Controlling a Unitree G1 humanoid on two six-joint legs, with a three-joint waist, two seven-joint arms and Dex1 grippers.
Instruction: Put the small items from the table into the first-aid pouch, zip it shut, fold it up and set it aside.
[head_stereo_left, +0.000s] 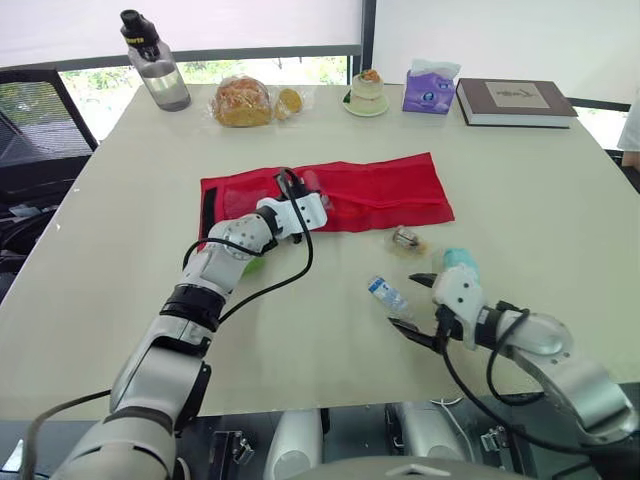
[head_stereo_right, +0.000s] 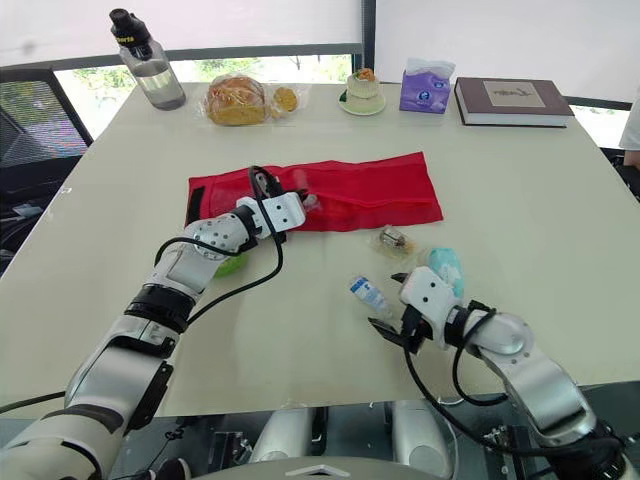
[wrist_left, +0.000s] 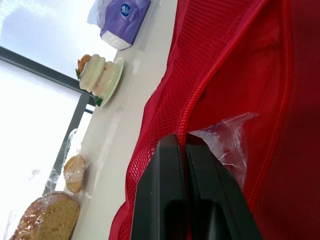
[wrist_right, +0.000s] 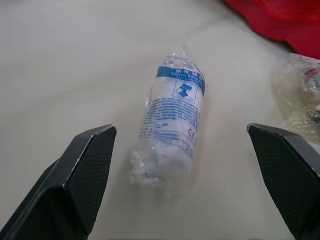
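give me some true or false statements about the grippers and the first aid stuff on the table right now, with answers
1. The right gripper is open, and the bandage roll lies ahead between its fingers, not gripped. True.
2. The bandage roll is already inside the red pouch. False: it lies on the table, apart from the pouch.
3. The left gripper is shut on the pouch's edge. True.
4. The water bottle lies on its side. False: it stands upright at the table's far left.
5. The book rests on the pouch. False: it lies at the far right corner, beside the tissue pack.
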